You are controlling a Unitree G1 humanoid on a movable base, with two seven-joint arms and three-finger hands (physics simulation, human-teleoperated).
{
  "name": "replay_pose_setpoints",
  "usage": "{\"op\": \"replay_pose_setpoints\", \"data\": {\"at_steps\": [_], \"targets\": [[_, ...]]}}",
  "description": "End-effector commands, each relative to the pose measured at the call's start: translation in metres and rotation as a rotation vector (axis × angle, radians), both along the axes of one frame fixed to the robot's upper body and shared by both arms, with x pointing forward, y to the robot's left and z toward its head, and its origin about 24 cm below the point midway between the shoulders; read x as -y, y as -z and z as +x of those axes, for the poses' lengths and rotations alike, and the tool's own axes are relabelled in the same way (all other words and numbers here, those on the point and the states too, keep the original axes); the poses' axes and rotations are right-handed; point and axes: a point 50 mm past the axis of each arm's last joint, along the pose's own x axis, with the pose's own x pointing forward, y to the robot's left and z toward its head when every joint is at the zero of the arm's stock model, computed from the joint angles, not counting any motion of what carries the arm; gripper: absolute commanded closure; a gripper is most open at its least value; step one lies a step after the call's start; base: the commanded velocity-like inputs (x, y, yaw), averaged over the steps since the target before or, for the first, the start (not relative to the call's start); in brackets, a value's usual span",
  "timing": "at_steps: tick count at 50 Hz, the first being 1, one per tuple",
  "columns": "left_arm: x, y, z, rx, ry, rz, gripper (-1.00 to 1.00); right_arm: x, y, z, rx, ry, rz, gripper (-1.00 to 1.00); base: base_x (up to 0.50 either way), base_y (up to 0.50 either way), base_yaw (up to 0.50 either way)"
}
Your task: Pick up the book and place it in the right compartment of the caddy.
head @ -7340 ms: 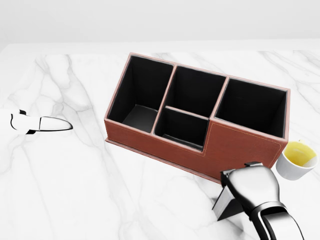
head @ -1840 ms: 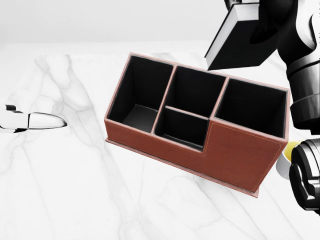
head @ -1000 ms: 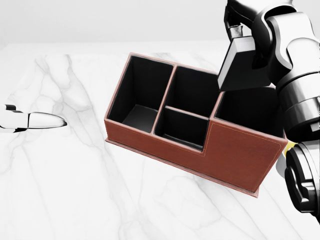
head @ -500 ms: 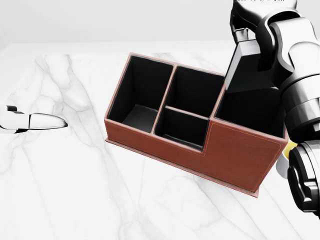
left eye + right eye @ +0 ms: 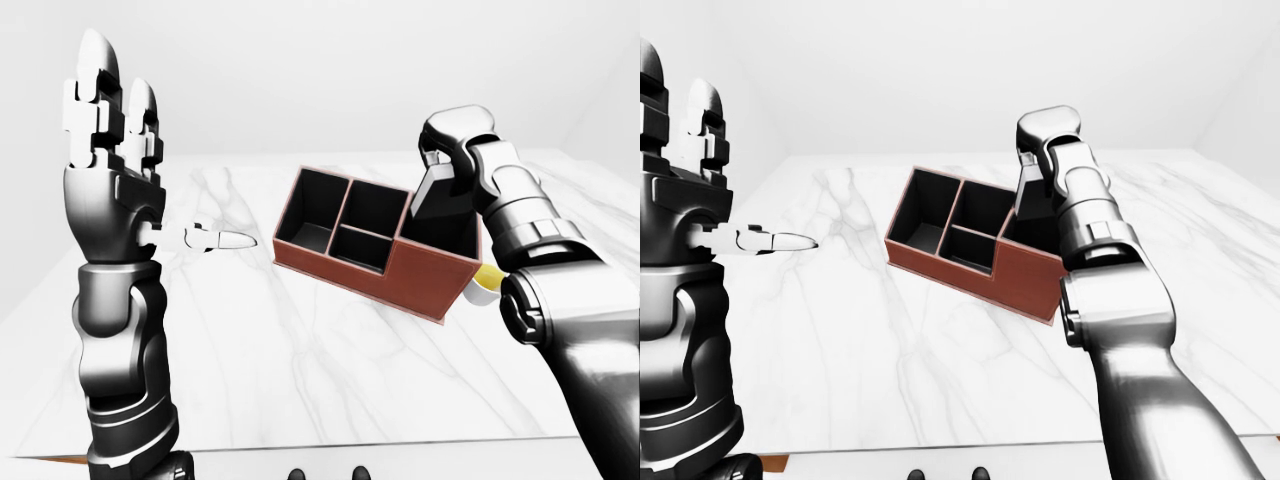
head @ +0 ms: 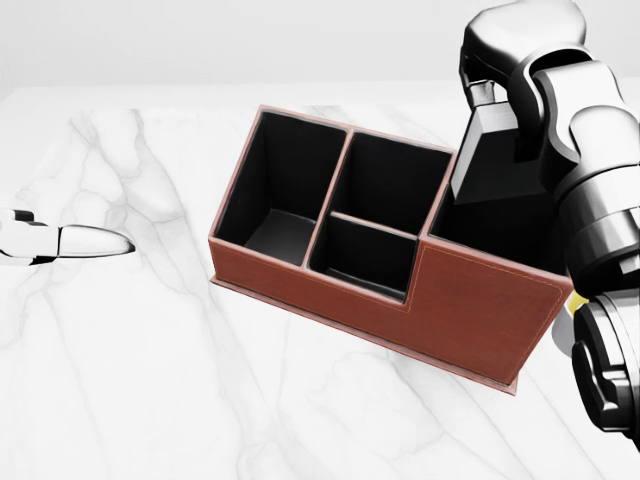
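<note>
The book [image 6: 497,160], judged stiff, light and smooth-covered, is best pinched across its covers near the top edge. It is held tilted in the right hand [image 6: 520,75], whose fingers are closed on it, its lower end dipping into the right compartment of the caddy [image 6: 480,305] near the marble table's [image 6: 150,380] far edge. The left hand [image 5: 105,95] is raised with fingers straight and pressed together, well apart.

Your head view looks steeply down, close on the caddy [image 6: 400,250]; both eye views sit farther off, sharing caddy and bench [image 5: 330,370].

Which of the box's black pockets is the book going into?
The large compartment at the head view's right end of the reddish-brown leather caddy: the dark grey book, held by the right hand, dips into it. The others hold nothing.
</note>
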Motion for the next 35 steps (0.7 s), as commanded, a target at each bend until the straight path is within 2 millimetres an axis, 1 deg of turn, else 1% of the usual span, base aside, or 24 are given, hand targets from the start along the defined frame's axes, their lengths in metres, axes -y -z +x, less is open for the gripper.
{"op": "replay_pose_setpoints", "data": {"at_steps": [1, 12, 22, 35], "targets": [[0.000, 0.000, 0.001, -0.003, -0.004, 0.002, -1.00, 0.002, -0.002, -0.001, 0.027, 0.002, -0.032, 1.00, 0.00, 0.00, 0.00], [0.000, 0.001, 0.000, -0.005, -0.003, 0.004, -1.00, 0.003, 0.003, -0.001, 0.020, 0.005, -0.033, 1.00, 0.00, 0.00, 0.00], [-0.001, 0.001, 0.001, -0.007, -0.008, 0.003, -1.00, 0.004, 0.011, 0.000, 0.011, 0.004, -0.043, 1.00, 0.00, 0.00, 0.00], [-0.003, 0.004, 0.005, -0.027, -0.031, 0.012, -1.00, 0.004, 0.018, 0.000, 0.007, 0.002, -0.040, 1.00, 0.00, 0.00, 0.00]]}}
